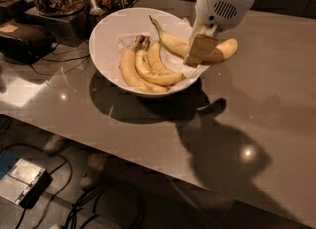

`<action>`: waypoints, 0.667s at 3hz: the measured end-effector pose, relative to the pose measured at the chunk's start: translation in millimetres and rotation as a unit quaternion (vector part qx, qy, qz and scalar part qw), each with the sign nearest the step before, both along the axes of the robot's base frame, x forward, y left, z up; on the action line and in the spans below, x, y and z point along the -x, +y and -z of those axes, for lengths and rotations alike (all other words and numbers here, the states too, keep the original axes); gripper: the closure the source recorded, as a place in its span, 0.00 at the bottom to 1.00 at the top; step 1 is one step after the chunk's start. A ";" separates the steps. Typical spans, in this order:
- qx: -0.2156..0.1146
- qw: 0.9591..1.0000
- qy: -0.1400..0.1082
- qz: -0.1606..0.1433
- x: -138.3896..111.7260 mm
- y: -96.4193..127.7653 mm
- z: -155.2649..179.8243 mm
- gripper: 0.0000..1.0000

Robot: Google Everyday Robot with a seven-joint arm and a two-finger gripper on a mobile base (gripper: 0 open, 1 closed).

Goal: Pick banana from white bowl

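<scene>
The claw (pixel 200 51) grips banana (pixel 174 43) over white bowl (pixel 105 31), bunch (pixel 148 69) beside.

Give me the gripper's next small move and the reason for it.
Probably a short lift straight up. The gripper, at the right rim of the white bowl, is shut on the banana, which hangs low across that rim, its stem over the bowl where the joined bananas lie. More height should clear the rim before any sideways carry.
</scene>
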State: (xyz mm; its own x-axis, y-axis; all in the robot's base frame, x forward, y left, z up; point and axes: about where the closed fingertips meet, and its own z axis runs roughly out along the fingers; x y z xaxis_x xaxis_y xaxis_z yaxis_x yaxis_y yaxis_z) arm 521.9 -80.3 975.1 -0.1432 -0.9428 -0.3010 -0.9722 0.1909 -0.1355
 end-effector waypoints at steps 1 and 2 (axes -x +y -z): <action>-0.009 1.000 0.013 0.017 18.2 -14.6 6.2 1.00; -0.010 1.000 0.011 0.018 17.7 -14.7 6.5 1.00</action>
